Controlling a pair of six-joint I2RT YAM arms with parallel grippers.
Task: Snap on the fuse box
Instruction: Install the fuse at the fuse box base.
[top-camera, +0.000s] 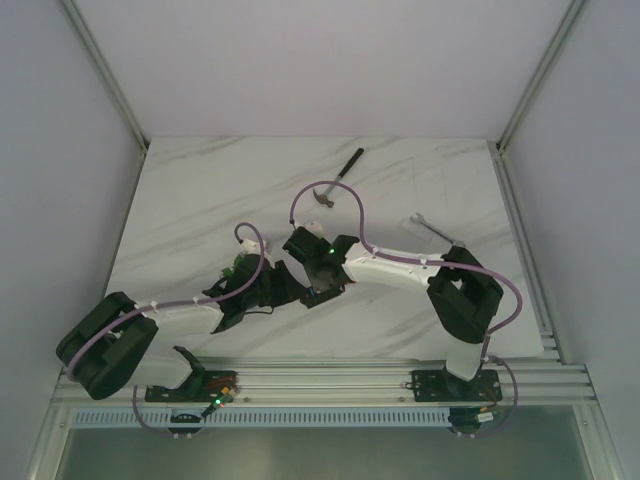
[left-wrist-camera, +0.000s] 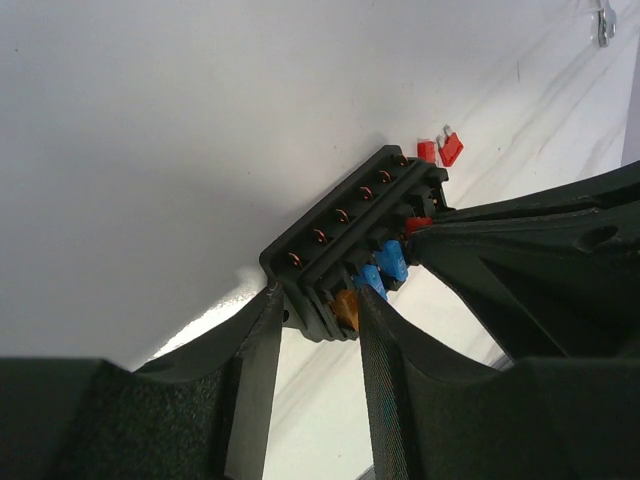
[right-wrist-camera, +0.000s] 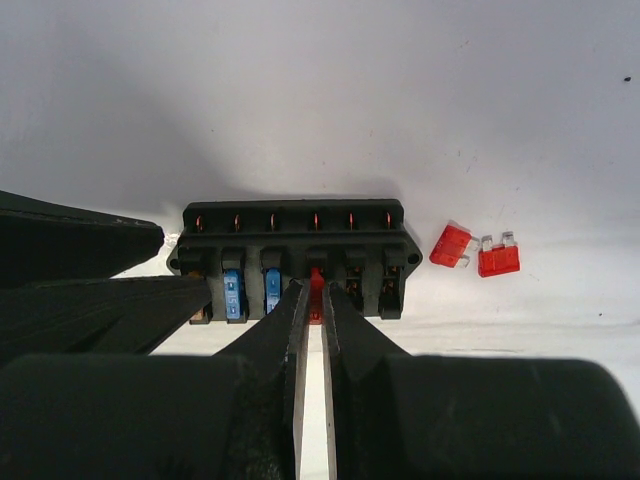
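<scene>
The black fuse box (right-wrist-camera: 295, 235) lies flat on the white marble table, with two blue fuses (right-wrist-camera: 233, 293) and an amber one (left-wrist-camera: 345, 308) seated in its slots. My left gripper (left-wrist-camera: 320, 300) is part open across one short end of the fuse box (left-wrist-camera: 340, 235), a finger to each side. My right gripper (right-wrist-camera: 316, 290) comes at the box's long side and is shut on a red fuse (right-wrist-camera: 317, 280) standing in the fourth slot. In the top view both grippers meet over the box (top-camera: 318, 292) and hide most of it.
Two loose red fuses (right-wrist-camera: 452, 245) lie on the table just right of the box. A hammer (top-camera: 335, 180) lies farther back, a wrench (top-camera: 432, 230) to the right, and a small green part (top-camera: 232, 268) by the left arm.
</scene>
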